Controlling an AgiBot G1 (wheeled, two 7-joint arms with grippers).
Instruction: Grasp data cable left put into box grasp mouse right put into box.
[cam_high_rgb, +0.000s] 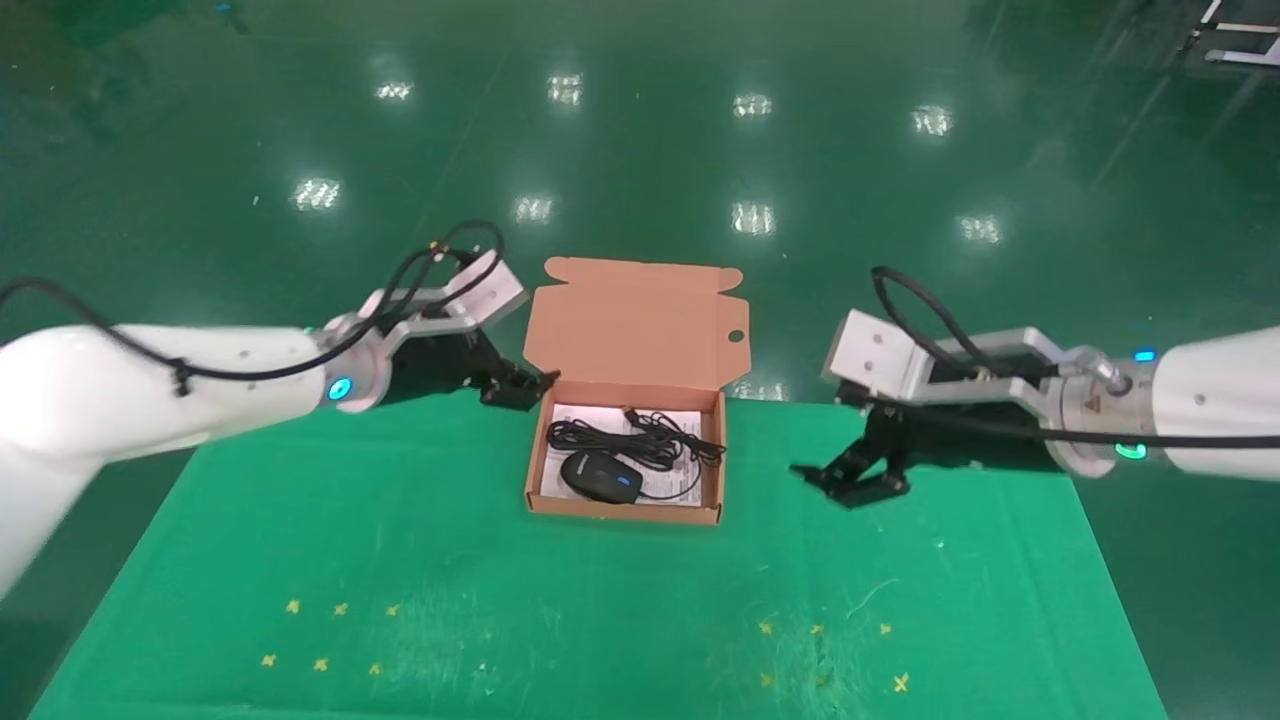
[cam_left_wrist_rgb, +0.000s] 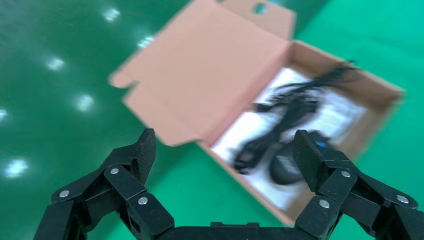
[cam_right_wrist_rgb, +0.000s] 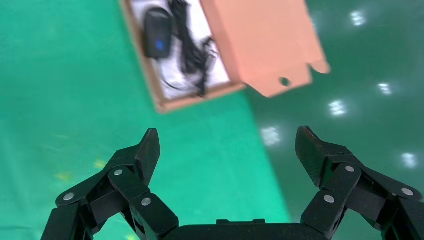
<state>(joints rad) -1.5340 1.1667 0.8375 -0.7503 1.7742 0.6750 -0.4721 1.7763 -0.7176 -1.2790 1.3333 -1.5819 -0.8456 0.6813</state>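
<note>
The box (cam_high_rgb: 533, 470) stands open at the far middle of the table, lid upright. Inside it, on a white leaflet (cam_high_rgb: 585, 415), lie the black mouse (cam_high_rgb: 600, 476) with its blue spot and, behind it, the bundled black data cable (cam_high_rgb: 640, 440). My left gripper (cam_high_rgb: 520, 388) hovers open just off the box's far left corner, empty. My right gripper (cam_high_rgb: 848, 483) hangs open and empty well to the right of the box. The left wrist view shows the box (cam_left_wrist_rgb: 345, 67), cable (cam_left_wrist_rgb: 285, 112) and mouse (cam_left_wrist_rgb: 282, 167) beyond the open left gripper (cam_left_wrist_rgb: 224, 145). The right wrist view has mouse (cam_right_wrist_rgb: 157, 32) and cable (cam_right_wrist_rgb: 190, 50) far beyond the right gripper (cam_right_wrist_rgb: 227, 137).
The green cloth table (cam_high_rgb: 400, 560) carries small yellow cross marks (cam_high_rgb: 320, 635) near the front left and front right (cam_high_rgb: 820, 655). Its far edge runs just behind the box; past it is the glossy dark green floor (cam_high_rgb: 640, 150).
</note>
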